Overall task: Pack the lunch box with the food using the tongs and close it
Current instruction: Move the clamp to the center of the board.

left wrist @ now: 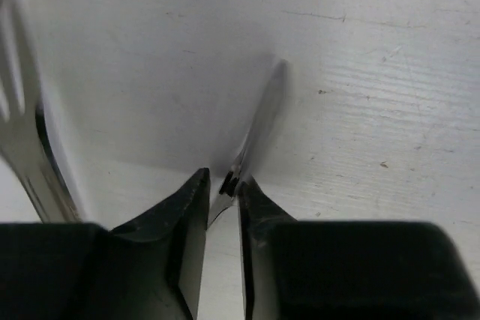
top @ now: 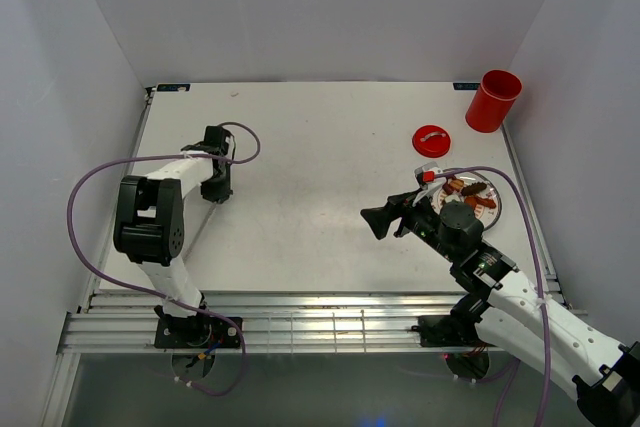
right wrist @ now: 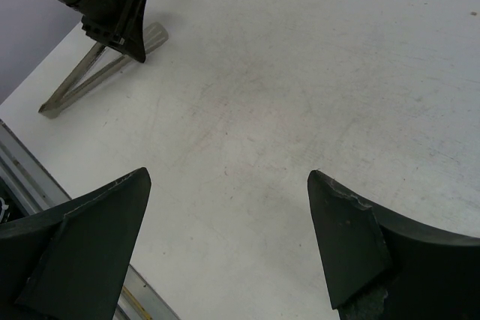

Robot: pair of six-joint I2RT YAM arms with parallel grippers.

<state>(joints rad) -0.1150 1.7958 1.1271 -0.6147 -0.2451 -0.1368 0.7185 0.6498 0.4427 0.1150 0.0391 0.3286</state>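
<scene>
Left wrist view: the tongs [left wrist: 261, 118] are blurred. One arm shows only edge-on between the fingertips, and the other is cut off at the left edge. Top view: the tongs can only faintly be made out beneath the left gripper [top: 217, 190]. The right arm [top: 462, 227] covers the near part of the plate [top: 492, 209]. The food [top: 470, 190] pieces are too small to count. The lid [top: 431, 139] has a metal handle.

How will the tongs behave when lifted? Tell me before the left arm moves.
The tongs look like thin polished metal, so probably light but slippery. The left gripper seems shut on just one slim arm, the other outside the grip, so they may pivot when raised. Being metal, they should stay stiff, not floppy.
</scene>
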